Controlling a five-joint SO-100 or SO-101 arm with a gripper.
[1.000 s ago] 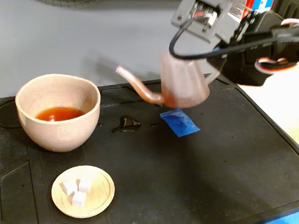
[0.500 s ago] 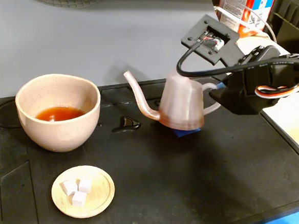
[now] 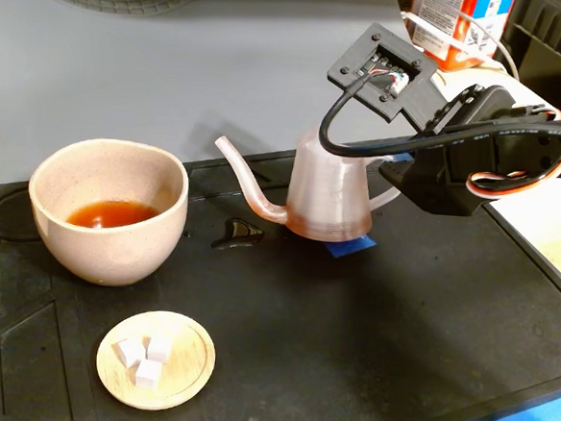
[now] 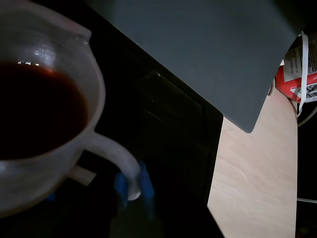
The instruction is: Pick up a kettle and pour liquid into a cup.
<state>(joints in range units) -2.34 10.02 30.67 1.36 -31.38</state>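
Black work mat (image 3: 367, 351) carries the translucent pinkish ridged plastic kettle (image 3: 329, 199), upright, right of the beige speckled ceramic cup (image 3: 107, 213) holding reddish-brown liquid (image 3: 110, 214). Blue-tipped gripper (image 4: 132, 191) clamps the kettle's white loop handle (image 4: 111, 153).

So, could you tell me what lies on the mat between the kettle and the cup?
In the fixed view, only a small dark puddle lies on the black mat between the kettle and the cup, under the spout.

You see a translucent pink kettle (image 3: 330, 195) and a speckled beige cup (image 3: 107, 213). The liquid (image 3: 112, 214) is reddish-brown. The mat (image 3: 348, 341) is black.
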